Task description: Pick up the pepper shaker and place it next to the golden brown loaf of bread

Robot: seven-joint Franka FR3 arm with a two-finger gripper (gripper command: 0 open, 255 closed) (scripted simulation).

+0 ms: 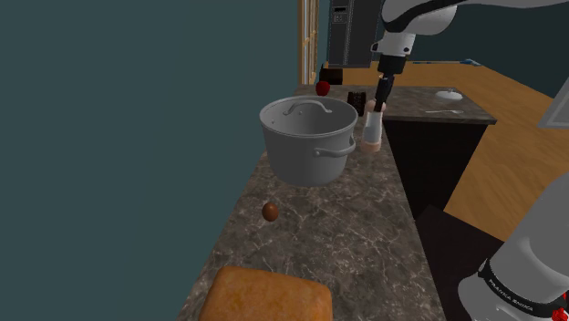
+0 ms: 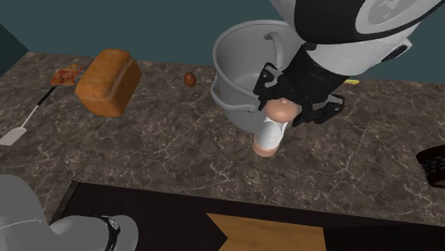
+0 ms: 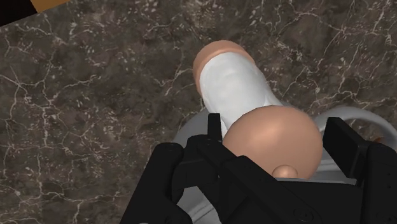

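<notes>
The pepper shaker (image 1: 371, 129) (image 2: 270, 134) (image 3: 232, 83) is white with a tan rounded top and tan base. It leans slightly, right beside the grey pot (image 1: 308, 137) (image 2: 239, 68), with its base at the dark marble counter (image 1: 365, 237). My gripper (image 1: 380, 102) (image 2: 289, 103) (image 3: 280, 137) comes down over it, and the black fingers (image 3: 214, 130) clasp the tan top from both sides. The golden brown loaf (image 1: 269, 296) (image 2: 108, 80) lies far along the counter, at the shoulder view's bottom edge.
A small brown egg-shaped thing (image 1: 270, 212) (image 2: 190, 79) lies between pot and loaf. A spatula (image 2: 28, 118) with reddish food near the end of its handle sits by the loaf. A red apple (image 1: 323, 88) and a dark object (image 1: 357, 96) are behind the pot. The counter's edge drops off just beside the shaker.
</notes>
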